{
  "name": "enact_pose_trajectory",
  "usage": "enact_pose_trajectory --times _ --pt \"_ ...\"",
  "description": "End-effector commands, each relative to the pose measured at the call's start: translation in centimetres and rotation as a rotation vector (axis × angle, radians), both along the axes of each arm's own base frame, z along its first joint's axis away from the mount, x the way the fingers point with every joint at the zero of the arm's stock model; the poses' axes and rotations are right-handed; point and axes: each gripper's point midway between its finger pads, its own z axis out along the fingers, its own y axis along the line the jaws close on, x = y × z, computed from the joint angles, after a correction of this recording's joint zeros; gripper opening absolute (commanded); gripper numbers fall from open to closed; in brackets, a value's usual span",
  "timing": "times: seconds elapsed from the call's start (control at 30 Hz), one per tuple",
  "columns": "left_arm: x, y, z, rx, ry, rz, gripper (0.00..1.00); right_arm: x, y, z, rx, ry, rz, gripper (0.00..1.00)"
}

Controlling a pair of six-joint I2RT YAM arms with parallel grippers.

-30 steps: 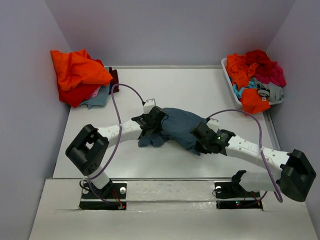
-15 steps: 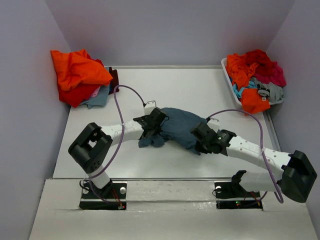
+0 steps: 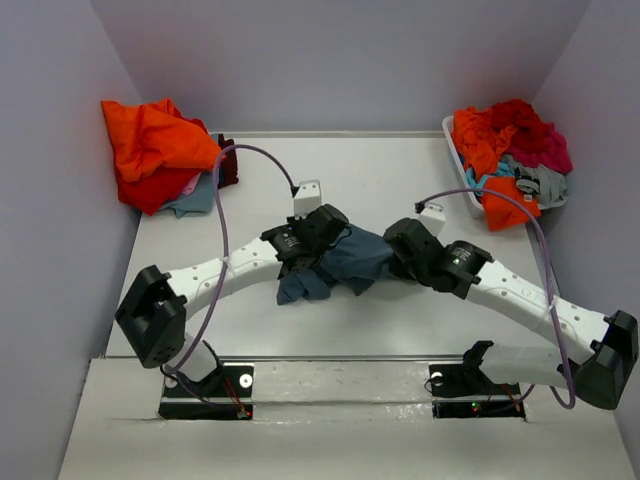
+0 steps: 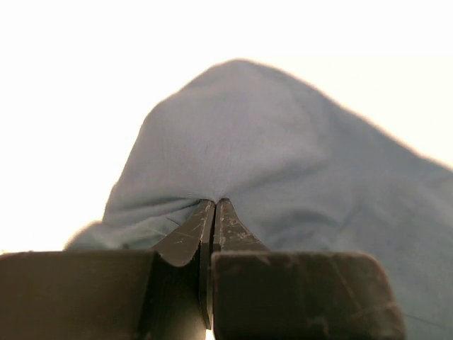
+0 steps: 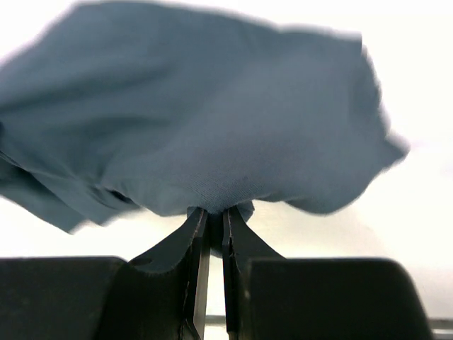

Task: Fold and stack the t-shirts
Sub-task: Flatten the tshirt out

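A dark slate-blue t-shirt [image 3: 345,262] hangs bunched between my two grippers over the middle of the table. My left gripper [image 3: 322,232] is shut on its left part; in the left wrist view the blue cloth [image 4: 283,163] rises from my pinched left gripper [image 4: 214,203]. My right gripper [image 3: 396,245] is shut on the shirt's right part, a fold of cloth [image 5: 212,127] caught between the tips of the right gripper [image 5: 213,212]. More t-shirts lie in a heap [image 3: 155,150] at the back left, orange on top, and in a mixed pile [image 3: 510,160] at the back right.
The back-right pile sits in a white bin [image 3: 458,165] at the table's right edge. Purple cables [image 3: 232,215] loop above both arms. Grey walls close in the table on three sides.
Both grippers have lifted and moved toward the back of the table, drawing the blue shirt up into a narrower bunch. The left gripper has closed on the cloth.
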Motion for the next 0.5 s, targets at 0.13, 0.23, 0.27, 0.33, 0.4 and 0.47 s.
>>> enact_pose_trajectory --times 0.13,0.23,0.27,0.33,0.4,0.47 --pt "-0.7 4.3 11.4 -0.010 -0.240 0.121 0.06 3.1 -0.2 10.8 -0.015 -0.268 0.031 0.07" --pt "-1.5 4.9 12.9 -0.015 -0.276 0.130 0.06 3.0 -0.6 12.7 -0.012 -0.322 0.046 0.07" --pt "-1.9 5.4 13.6 -0.006 -0.298 0.137 0.06 3.0 -0.7 13.2 -0.008 -0.338 0.050 0.07" --pt "-2.7 5.3 14.6 -0.003 -0.326 0.134 0.06 2.9 -0.9 14.7 0.001 -0.388 0.071 0.07" --pt "-3.3 5.9 15.8 0.011 -0.362 0.153 0.06 2.9 -1.2 15.6 0.008 -0.420 0.080 0.07" --pt "-3.6 6.8 16.7 0.032 -0.385 0.183 0.06 2.5 -1.7 16.7 0.030 -0.453 0.077 0.07"
